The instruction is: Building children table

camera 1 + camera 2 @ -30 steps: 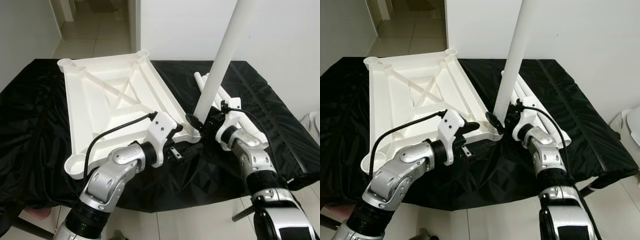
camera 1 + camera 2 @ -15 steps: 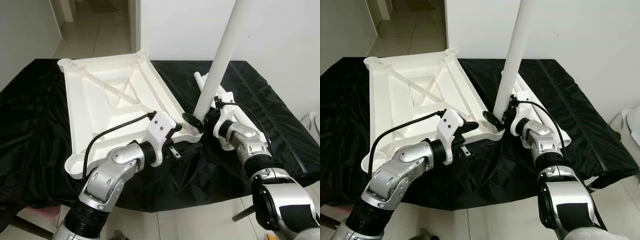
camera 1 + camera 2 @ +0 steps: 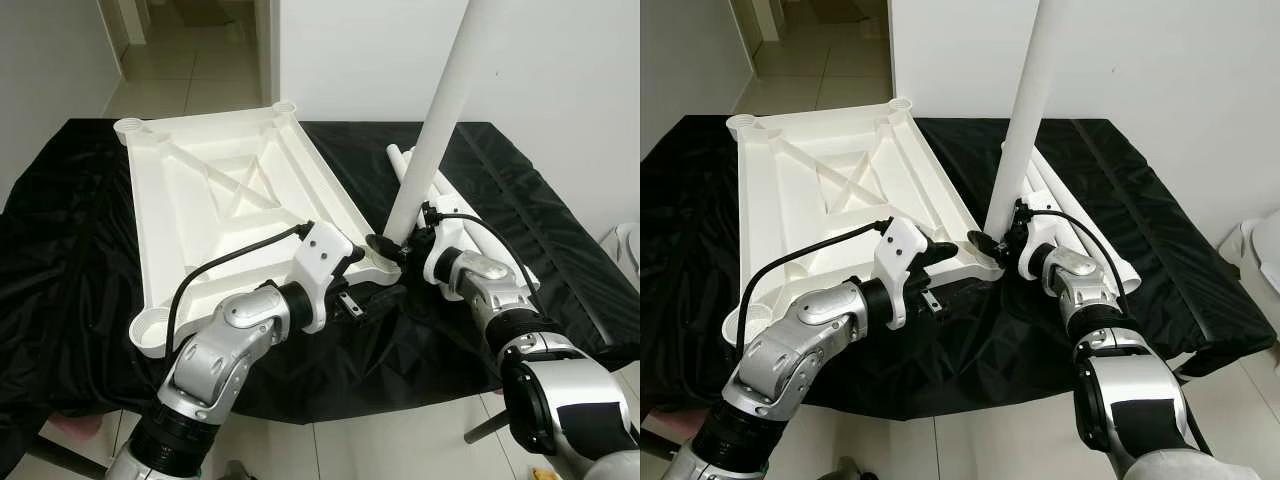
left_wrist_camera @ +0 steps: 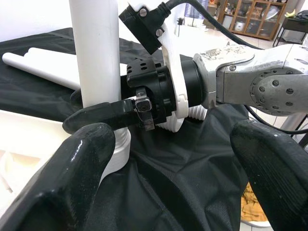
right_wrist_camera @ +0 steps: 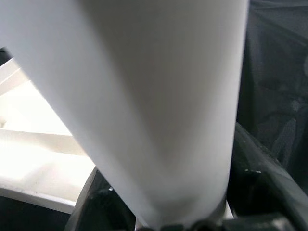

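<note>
The white tabletop (image 3: 225, 215) lies upside down on the black-draped desk (image 3: 80, 250), its ribbed underside up, and one white leg (image 3: 435, 130) stands nearly upright in the front right corner socket (image 3: 385, 262). The right gripper (image 3: 392, 247) pinches that leg just above the socket, one black finger wrapping its base. The left gripper (image 4: 163, 159) hovers just in front of the same corner with its fingers spread wide, holding nothing. Spare legs (image 3: 425, 185) lie on the cloth just behind the right gripper. By my reading, the first leg is being seated; the three other corner sockets (image 3: 133, 127) stand empty, so most of the build remains.
</note>
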Controlling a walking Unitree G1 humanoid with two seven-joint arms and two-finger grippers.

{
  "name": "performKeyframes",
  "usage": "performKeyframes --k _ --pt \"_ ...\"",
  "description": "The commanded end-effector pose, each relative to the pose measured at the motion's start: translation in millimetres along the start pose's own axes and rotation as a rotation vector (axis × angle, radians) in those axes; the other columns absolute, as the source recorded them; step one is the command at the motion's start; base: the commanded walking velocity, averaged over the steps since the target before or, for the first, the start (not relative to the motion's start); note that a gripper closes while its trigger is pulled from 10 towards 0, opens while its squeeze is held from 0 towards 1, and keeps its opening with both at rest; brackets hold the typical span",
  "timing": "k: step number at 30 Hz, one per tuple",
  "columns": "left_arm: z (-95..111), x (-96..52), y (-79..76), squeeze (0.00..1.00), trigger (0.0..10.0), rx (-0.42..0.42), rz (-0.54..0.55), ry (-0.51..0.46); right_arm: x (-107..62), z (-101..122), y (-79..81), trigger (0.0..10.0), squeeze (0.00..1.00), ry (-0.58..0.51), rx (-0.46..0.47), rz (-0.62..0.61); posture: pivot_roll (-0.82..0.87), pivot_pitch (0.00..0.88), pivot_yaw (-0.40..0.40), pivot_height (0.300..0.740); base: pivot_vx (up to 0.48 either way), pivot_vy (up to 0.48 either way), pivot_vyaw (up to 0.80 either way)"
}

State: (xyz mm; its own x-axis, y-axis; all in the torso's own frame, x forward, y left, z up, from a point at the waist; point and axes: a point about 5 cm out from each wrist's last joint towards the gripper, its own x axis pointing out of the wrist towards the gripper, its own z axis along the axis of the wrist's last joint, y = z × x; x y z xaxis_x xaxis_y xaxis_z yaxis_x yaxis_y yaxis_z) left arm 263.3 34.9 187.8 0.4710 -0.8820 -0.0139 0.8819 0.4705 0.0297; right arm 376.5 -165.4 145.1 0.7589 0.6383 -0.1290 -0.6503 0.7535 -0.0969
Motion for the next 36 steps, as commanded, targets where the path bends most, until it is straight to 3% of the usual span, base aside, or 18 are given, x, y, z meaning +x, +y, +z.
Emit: performKeyframes --k 1,11,16,22,28,32,36 --pt "-1 -0.9 -1.0 0.00 10.0 -0.007 0.018 0.007 -3.7 -13 0.4 0.0 0.00 0.043 0.038 -0.022 -0.02 0.036 -0.039 0.740 0.000 0.000 0.00" --pt "-2 -0.4 -3.4 0.00 10.0 -0.017 0.016 0.005 -0.8 -10 -2.9 0.0 0.00 -0.017 0.093 -0.215 -0.03 0.044 -0.040 0.740 0.000 0.000 0.00" --pt "-4 0.6 -5.1 0.00 10.0 -0.024 0.007 0.008 9.0 -8 9.2 0.0 0.00 -0.069 0.161 -0.362 -0.04 0.045 -0.041 0.740 0.000 0.000 0.00" --pt "-5 0.5 -6.0 0.00 10.0 -0.026 0.003 0.010 13.4 -2 22.5 0.0 0.00 -0.121 0.160 -0.516 -0.04 0.040 -0.040 0.740 0.000 0.000 0.00" --pt "-5 1.6 -7.4 0.00 10.0 -0.026 -0.005 0.011 18.5 -5 41.1 0.0 0.00 -0.102 0.223 -0.723 -0.04 0.027 -0.043 0.740 0.000 0.000 0.00" --pt "-5 2.7 -7.5 0.00 10.0 -0.025 -0.008 0.009 24.6 -6 59.5 0.0 0.00 -0.090 0.219 -0.724 -0.04 0.022 -0.043 0.740 0.000 0.000 0.00" --pt "-5 3.0 -8.1 0.00 10.0 -0.026 -0.011 0.008 23.7 -5 61.9 0.0 0.00 -0.085 0.217 -0.710 -0.04 0.020 -0.045 0.740 0.000 0.000 0.00"
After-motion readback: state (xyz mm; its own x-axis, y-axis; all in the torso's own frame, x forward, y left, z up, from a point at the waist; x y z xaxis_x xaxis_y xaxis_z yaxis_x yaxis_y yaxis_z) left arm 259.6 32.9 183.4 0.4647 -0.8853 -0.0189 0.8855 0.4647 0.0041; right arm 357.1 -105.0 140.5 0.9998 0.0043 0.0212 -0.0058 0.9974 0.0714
